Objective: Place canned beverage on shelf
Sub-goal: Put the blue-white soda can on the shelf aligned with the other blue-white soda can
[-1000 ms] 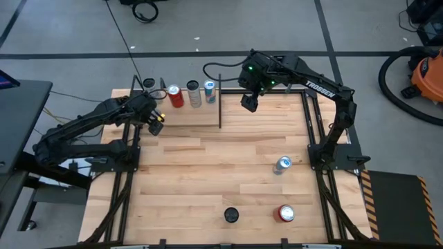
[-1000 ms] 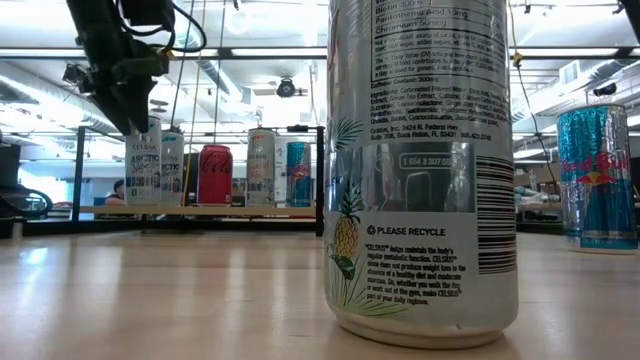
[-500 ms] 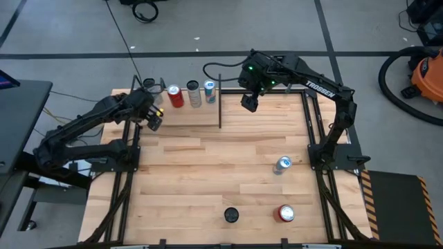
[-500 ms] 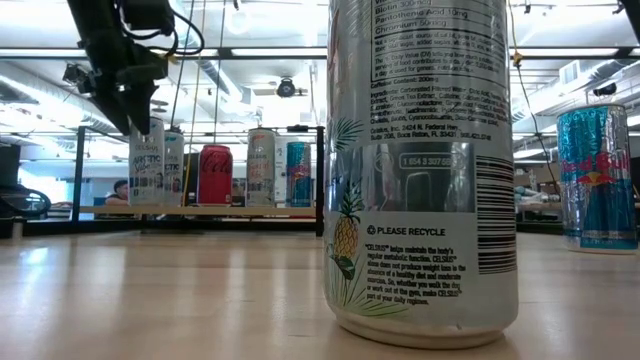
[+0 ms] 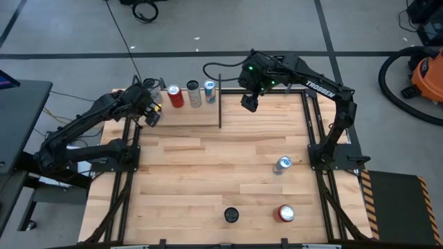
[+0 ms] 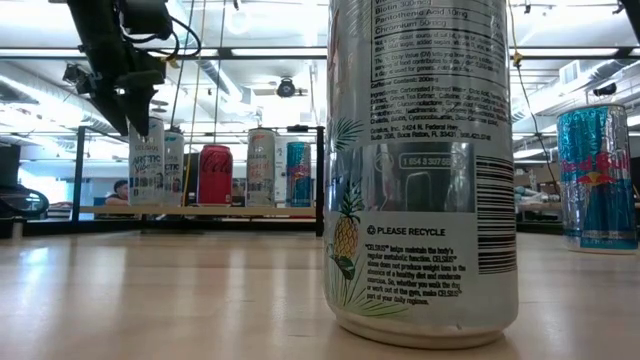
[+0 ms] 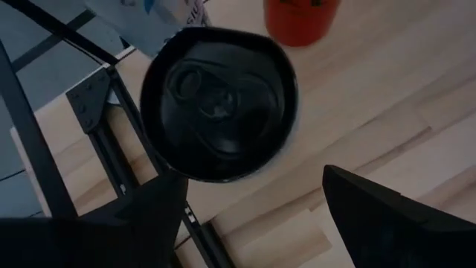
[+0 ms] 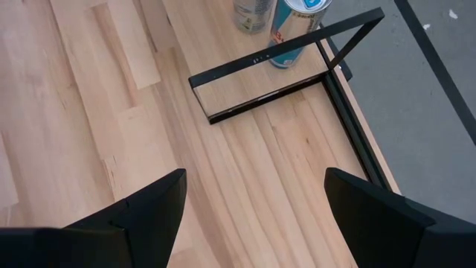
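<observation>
1. High view: I see the left gripper [image 5: 152,115] at the shelf [image 5: 201,116]'s left end; the right gripper [image 5: 249,102] hovers beside its other end.
2. Low view: the white can [image 6: 146,166] stands on the shelf.
3. Left wrist: my fingers [image 7: 387,216] spread wide, gripping nothing, above the can's black top.
4. Right wrist: fingers [image 8: 379,216] wide apart, empty.

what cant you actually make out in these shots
- Low view: the near white can is cut off by the top edge, so its top is unseen.
- Left wrist view: the black-topped can hides its own sides; its label cannot be read.
- High view: labels of the cans on the shelf are too small.
</observation>
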You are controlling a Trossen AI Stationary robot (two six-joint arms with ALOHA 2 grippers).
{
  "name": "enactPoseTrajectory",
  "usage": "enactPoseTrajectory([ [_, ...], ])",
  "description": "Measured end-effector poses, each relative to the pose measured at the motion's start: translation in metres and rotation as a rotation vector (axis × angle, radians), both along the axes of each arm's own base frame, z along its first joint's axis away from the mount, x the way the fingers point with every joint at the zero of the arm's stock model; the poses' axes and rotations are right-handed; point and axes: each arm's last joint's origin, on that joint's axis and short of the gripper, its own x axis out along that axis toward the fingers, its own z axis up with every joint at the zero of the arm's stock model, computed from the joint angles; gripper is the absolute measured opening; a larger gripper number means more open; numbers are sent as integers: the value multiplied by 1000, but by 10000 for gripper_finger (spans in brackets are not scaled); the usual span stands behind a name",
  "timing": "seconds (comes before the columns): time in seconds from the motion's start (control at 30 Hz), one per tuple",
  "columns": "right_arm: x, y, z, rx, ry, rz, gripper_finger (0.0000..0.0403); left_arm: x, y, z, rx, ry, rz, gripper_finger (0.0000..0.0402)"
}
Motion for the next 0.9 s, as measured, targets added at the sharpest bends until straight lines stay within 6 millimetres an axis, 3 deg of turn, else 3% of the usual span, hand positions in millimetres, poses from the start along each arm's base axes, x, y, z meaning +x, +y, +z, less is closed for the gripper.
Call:
enactPoseTrajectory([
  [0.4, 0, 0, 0, 0, 0, 0, 327, 13, -20, -2, -80, -49, -49, 314],
  [0.6, 0, 0, 0, 2, -1, -3, 327, 22, -23, 0, -51, -117, -80, 314],
  [0.9, 0, 0, 0, 2, -1, -3, 327, 22, -22, 1, -4, -100, -45, 314],
])
